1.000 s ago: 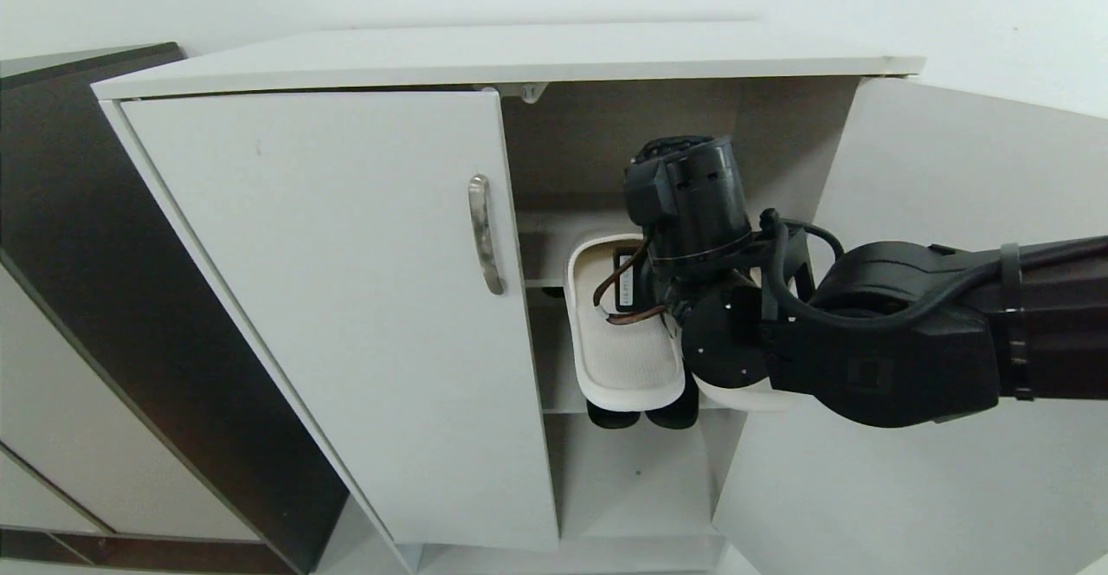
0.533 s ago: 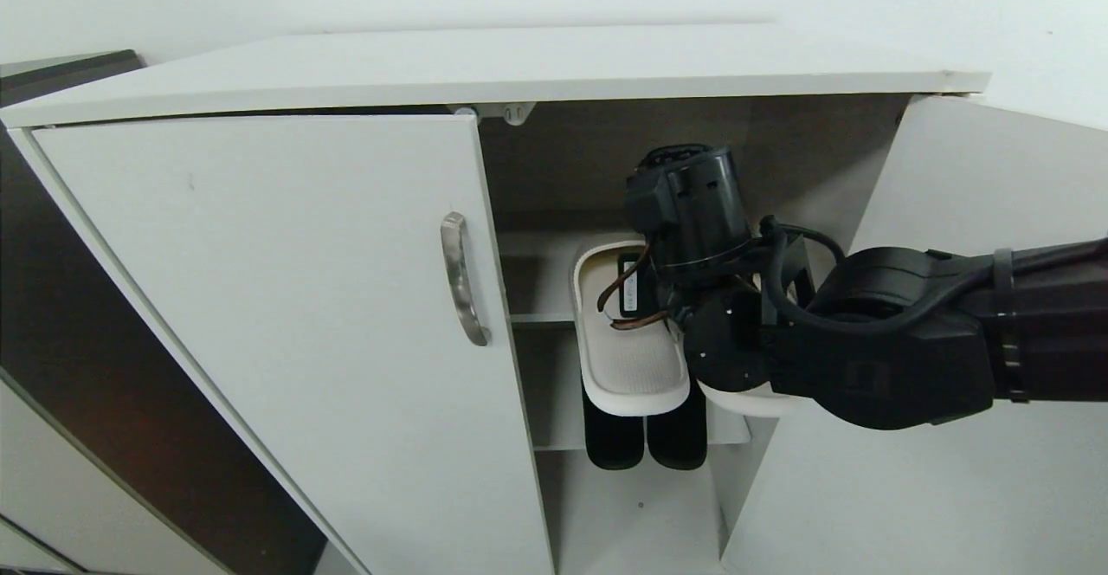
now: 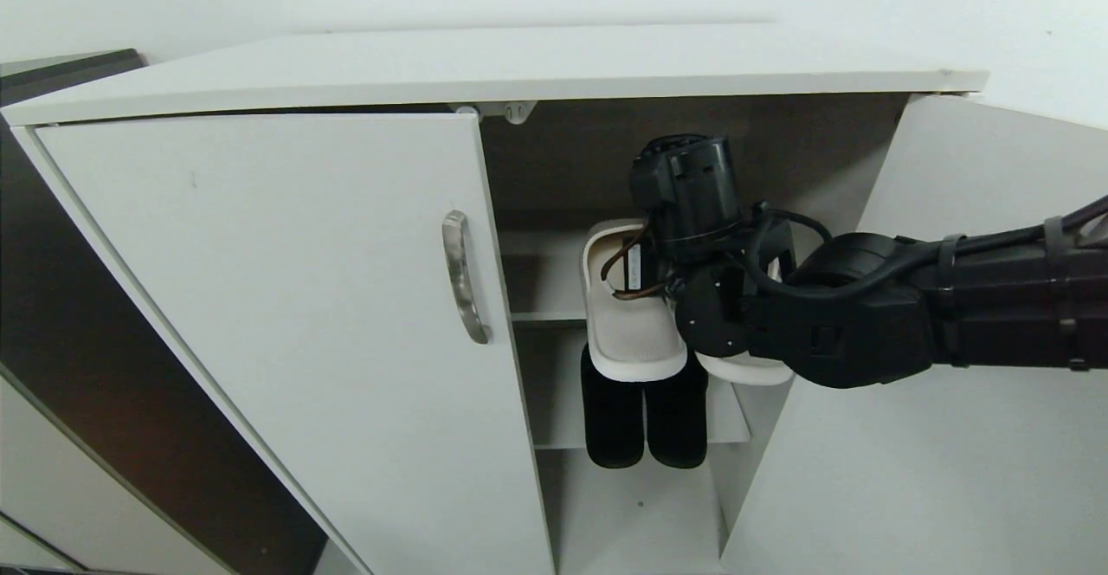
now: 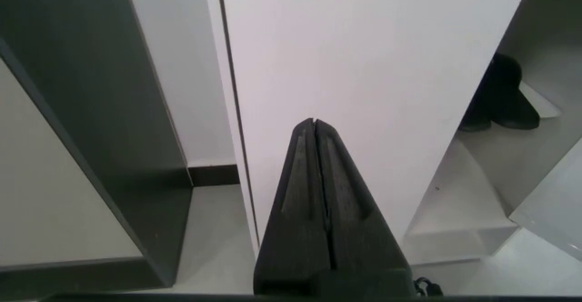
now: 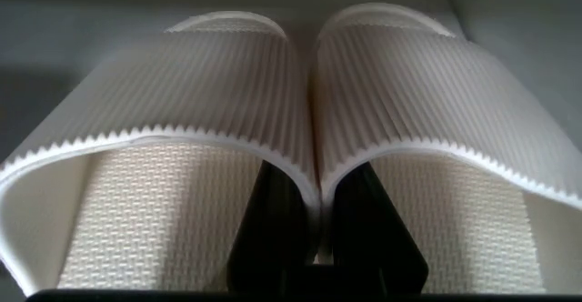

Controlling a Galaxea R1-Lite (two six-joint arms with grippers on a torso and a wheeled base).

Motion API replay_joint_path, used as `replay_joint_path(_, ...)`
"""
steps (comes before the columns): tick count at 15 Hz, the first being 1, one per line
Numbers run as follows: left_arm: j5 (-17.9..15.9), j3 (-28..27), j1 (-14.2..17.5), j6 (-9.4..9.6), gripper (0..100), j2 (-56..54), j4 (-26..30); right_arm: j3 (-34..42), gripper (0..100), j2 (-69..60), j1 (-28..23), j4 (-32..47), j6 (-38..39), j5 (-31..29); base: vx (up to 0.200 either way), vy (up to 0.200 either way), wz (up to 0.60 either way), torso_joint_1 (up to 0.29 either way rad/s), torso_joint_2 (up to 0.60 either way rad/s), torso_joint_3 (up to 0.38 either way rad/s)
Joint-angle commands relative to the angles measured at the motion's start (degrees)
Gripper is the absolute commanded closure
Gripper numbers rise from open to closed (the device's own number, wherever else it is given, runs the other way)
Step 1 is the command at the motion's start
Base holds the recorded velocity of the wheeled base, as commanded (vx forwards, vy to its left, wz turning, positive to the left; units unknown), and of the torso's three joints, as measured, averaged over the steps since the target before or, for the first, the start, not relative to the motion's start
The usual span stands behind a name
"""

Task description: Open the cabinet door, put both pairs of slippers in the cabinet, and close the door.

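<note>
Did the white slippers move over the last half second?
Yes. The white slippers went deeper into the cabinet, uncovering more of the black slippers, which stayed put on their shelf.

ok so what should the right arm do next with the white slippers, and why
Probably ease the white slippers a little deeper over the upper shelf, then lower them before letting go. The right tool is shut on the pair's inner edges, and their heels overhang that shelf's front edge, above the black slippers on the lower shelf.
</note>
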Motion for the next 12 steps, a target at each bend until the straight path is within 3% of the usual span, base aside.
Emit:
replay_joint_path(1,0.0,0.0,0.0,0.02,100,0.0,0.0,-2.2,100,1.9,-0.8,0.0,-0.8,0.2,0.0,0.0,0.0,0.0,0.0,0.0)
replay_joint_path(7,0.0,0.0,0.0,0.02,100,0.0,0.0,-10.5,100,6.8,-3.5,0.0,-2.1,0.5,0.0,0.0,0.0,0.0,0.0,0.0)
replay_joint_path(12,0.0,0.0,0.0,0.02,100,0.0,0.0,-12.0,100,7.5,-5.0,0.0,-3.4,5.6,0.0,0.0,0.0,0.0,0.0,0.0)
